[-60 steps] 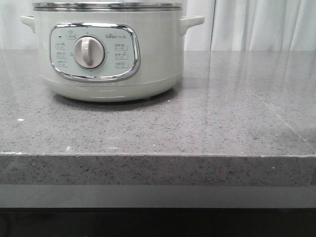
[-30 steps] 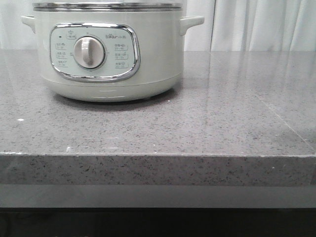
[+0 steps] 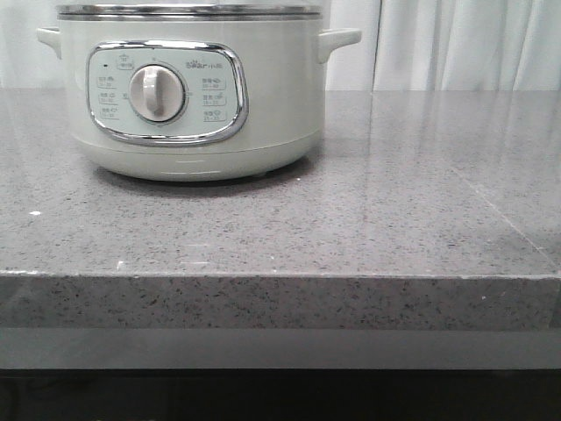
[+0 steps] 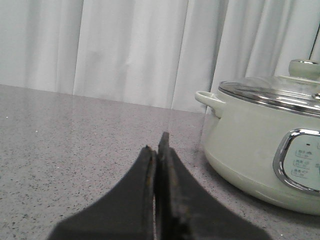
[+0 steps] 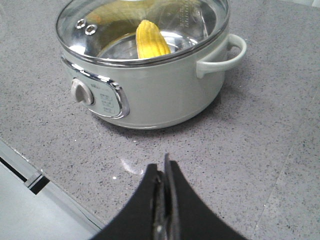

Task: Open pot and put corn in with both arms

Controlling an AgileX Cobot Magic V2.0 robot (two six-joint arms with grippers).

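Note:
The pot [image 3: 280, 105] stands at the back left of the grey counter, its glass lid [image 5: 145, 25] sitting on the metal rim. Through the lid the yellow corn [image 5: 151, 42] shows inside the pot [image 5: 160, 95]. My right gripper [image 5: 160, 162] is shut with nothing in it, hovering over the counter in front of the pot's control panel. My left gripper [image 4: 156, 144] is also shut and empty, low over the counter to one side of the pot [image 4: 240, 140], whose lid knob [image 4: 304, 67] is visible. Neither gripper appears in the front view.
The speckled grey counter [image 3: 394, 202] stretches right of the pot and ends in a front edge [image 3: 280, 276]. White curtains [image 3: 465, 44] hang behind it. The pot's side handle [image 5: 225, 55] sticks out toward open counter.
The pot looks shifted a touch to the left in the front view; nothing else differs.

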